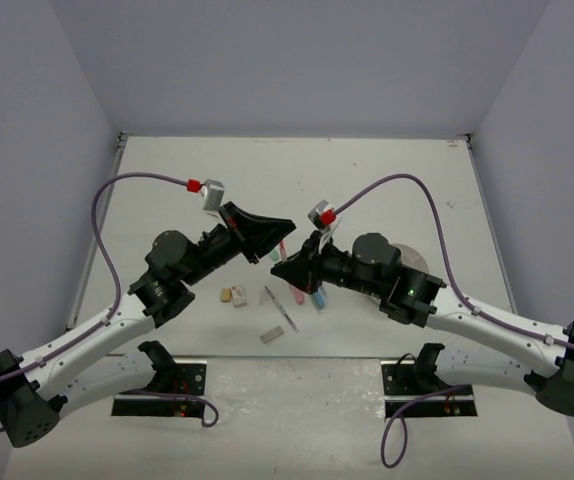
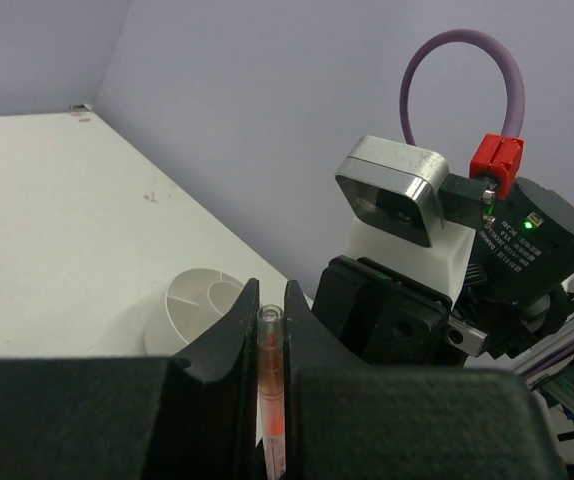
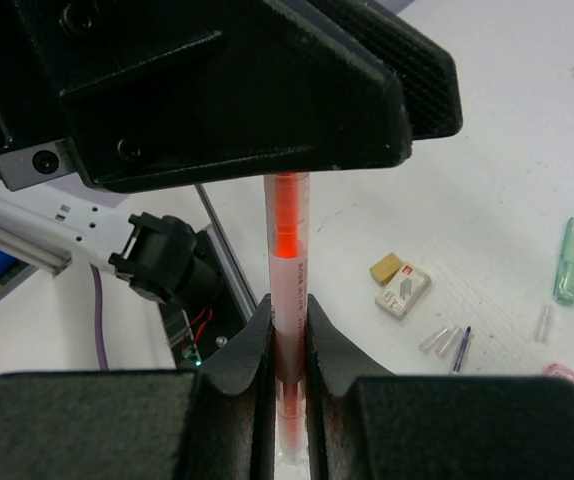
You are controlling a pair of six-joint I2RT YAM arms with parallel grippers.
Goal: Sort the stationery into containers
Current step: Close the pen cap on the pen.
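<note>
Left gripper [image 2: 270,312] and right gripper [image 3: 289,322] both clamp one clear orange-cored pen [image 3: 287,230]; the round white divided organizer [image 2: 192,300] sits half-hidden behind the left gripper.

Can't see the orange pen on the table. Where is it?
The orange pen is off the table, clamped between the left gripper and right gripper where they meet mid-frame in the top view, near the loose stationery.

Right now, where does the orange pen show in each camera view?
Left wrist: orange pen at bottom centre, clamped in the left gripper.
Right wrist: centre, running from the right gripper up into the left gripper.
Top external: centre, mostly hidden where both grippers meet.
Shared landmark: the left gripper, in all three views.
</note>
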